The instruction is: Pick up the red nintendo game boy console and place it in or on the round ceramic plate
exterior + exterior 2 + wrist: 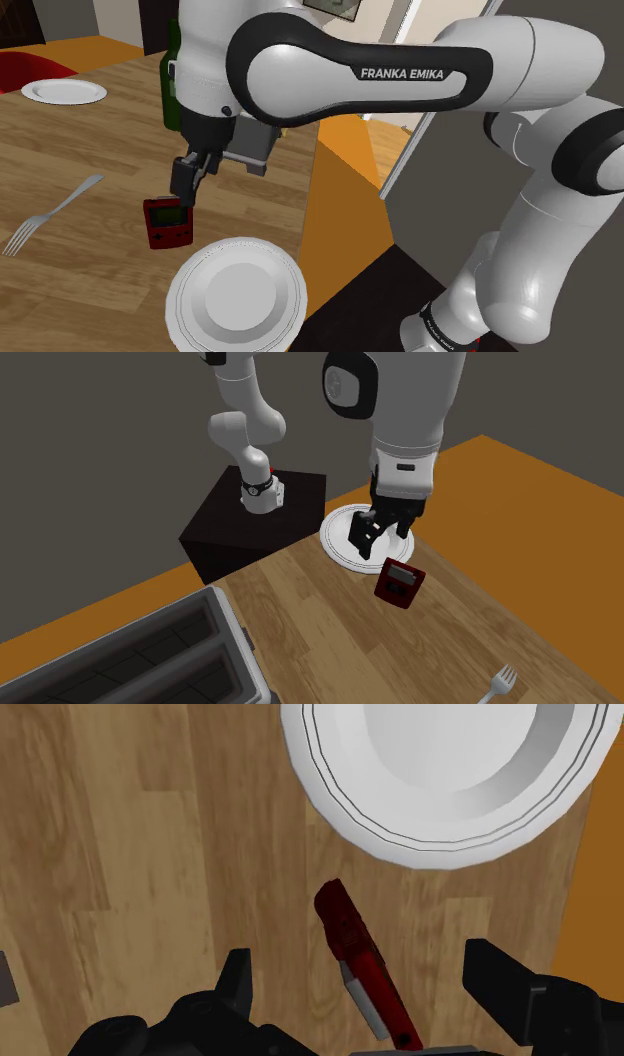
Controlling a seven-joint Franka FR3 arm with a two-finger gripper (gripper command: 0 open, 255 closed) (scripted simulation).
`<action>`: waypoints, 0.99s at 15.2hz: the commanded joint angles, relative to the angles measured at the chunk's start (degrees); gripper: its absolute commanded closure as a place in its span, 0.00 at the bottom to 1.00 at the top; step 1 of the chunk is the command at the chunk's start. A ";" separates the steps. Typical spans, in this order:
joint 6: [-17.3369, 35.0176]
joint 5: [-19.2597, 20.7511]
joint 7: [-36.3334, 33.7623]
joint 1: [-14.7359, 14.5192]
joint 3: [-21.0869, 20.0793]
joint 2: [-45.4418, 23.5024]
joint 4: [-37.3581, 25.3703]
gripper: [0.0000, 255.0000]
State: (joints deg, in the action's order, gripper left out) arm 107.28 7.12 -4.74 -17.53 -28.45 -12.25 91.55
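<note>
The red Game Boy (pixel 165 222) stands nearly on end on the wooden table, its grey screen facing outward (pixel 400 584). My black gripper (pixel 192 185) hovers just above it, open. In the wrist view the console (pixel 360 969) appears edge-on between the fingers (pixel 238 979), which stand well apart and do not touch it. The round white plate (pixel 180 300) lies on the table close beside the console, near the table's edge (pixel 335 547) (pixel 330 794).
A fork (pixel 50 215) lies at the shoulder view's left. A small white plate (pixel 63 92) and a dark green bottle (pixel 172 80) stand further back. A toaster (pixel 150 662) sits across the table. The table edge (pixel 310 230) runs beside the plate, orange floor beyond.
</note>
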 commanded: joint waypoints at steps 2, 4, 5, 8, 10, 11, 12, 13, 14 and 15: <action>1.23 1.23 -0.32 -0.85 -0.17 -2.15 -0.62 0.00; 2.64 1.42 -0.45 -0.85 -0.09 -2.44 0.54 0.00; 3.34 1.52 -0.53 -0.85 -0.05 -2.61 1.10 0.00; 5.13 1.82 -0.73 -0.86 0.05 -3.08 2.47 0.00; 5.12 1.83 -0.74 -0.86 0.06 -3.10 2.45 0.00; 5.12 1.83 -0.74 -0.86 0.06 -3.10 2.45 0.00; 5.12 1.83 -0.74 -0.86 0.06 -3.10 2.45 0.00; 5.12 1.83 -0.74 -0.86 0.06 -3.10 2.45 0.00; 5.12 1.83 -0.74 -0.86 0.06 -3.10 2.45 0.00; 5.12 1.83 -0.74 -0.86 0.06 -3.10 2.45 0.00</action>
State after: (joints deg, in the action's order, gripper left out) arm 112.40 8.95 -5.48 -18.39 -28.40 -15.34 94.01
